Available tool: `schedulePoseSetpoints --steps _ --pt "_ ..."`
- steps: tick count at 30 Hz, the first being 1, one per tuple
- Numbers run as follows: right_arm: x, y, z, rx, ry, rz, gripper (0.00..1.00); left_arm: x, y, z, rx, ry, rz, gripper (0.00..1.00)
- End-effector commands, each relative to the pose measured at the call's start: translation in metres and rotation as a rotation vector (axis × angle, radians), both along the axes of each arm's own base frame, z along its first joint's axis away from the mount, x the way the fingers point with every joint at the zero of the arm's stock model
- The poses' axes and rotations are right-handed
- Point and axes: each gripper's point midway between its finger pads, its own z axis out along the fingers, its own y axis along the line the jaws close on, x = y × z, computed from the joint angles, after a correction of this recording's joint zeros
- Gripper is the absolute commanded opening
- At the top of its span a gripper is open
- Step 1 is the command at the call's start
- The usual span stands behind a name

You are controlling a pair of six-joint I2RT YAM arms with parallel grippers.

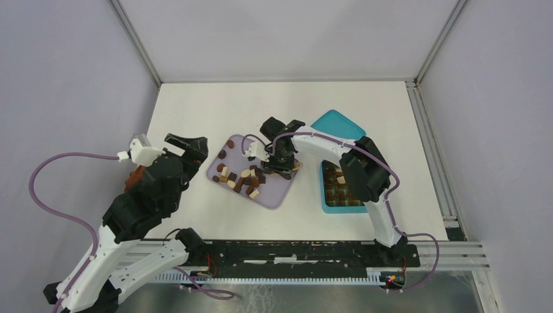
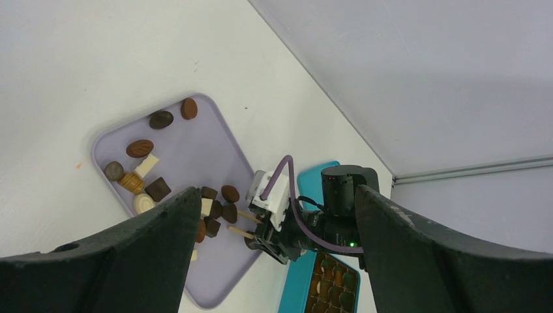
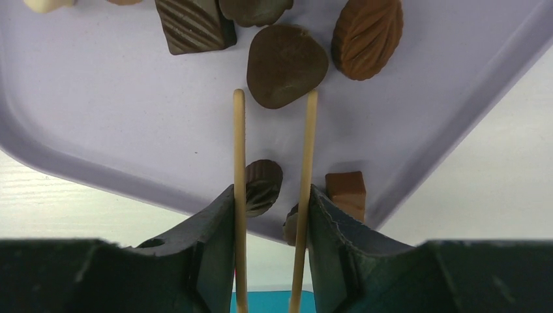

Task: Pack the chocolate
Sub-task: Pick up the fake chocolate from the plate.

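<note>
While the right pincer (image 3: 272,202) hangs low over the far right corner of a lavender tray (image 1: 277,189), its two pale wooden sticks (image 3: 239,143) stand apart, clamping nothing. A ridged dark piece (image 3: 263,186) lies between the sticks, against the left one and clear of the right. A rounded brown piece (image 3: 287,65) sits on the tray at the stick tips, touching the right one, and a leaf-shaped piece (image 3: 366,39) lies just to its right. A small square brown piece (image 3: 345,189) rests just outside the right stick, near the tray's rim.

Most of the chocolate (image 1: 244,179) (dark, mid brown and cream-white) is scattered loose across the tray in the middle of the white surface (image 1: 195,104). More pieces fill compartments of the teal box (image 1: 324,195) just right of the tray, under the right arm, with a teal lid (image 1: 339,124) behind it.

At far left the left pincer (image 2: 275,194) is held high and well apart from the tray, jaws spread wide and empty. A rust-brown cloth lump (image 1: 135,176) shows beside that arm.
</note>
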Motion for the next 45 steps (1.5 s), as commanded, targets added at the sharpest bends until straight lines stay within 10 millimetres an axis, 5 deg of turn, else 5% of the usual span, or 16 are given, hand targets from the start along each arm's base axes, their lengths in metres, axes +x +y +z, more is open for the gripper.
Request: schedulePoseSetpoints --steps 1,23,29,37,45 --pt "0.012 0.012 0.013 0.017 -0.047 -0.013 0.45 0.003 0.006 0.000 0.022 -0.005 0.035 0.92" --pt "0.020 0.033 0.007 0.014 -0.075 0.000 0.46 0.007 0.002 0.002 0.028 -0.006 0.034 0.92" --pt "0.018 0.035 0.005 0.017 -0.065 0.005 0.39 0.007 0.001 0.001 0.025 -0.004 0.030 0.92" --pt "0.012 0.034 0.025 0.062 -0.077 0.015 0.19 0.009 -0.004 -0.003 0.016 0.000 0.011 0.92" --pt "0.005 0.030 0.052 0.143 -0.077 0.016 0.17 0.010 -0.012 -0.008 0.004 0.007 -0.018 0.92"
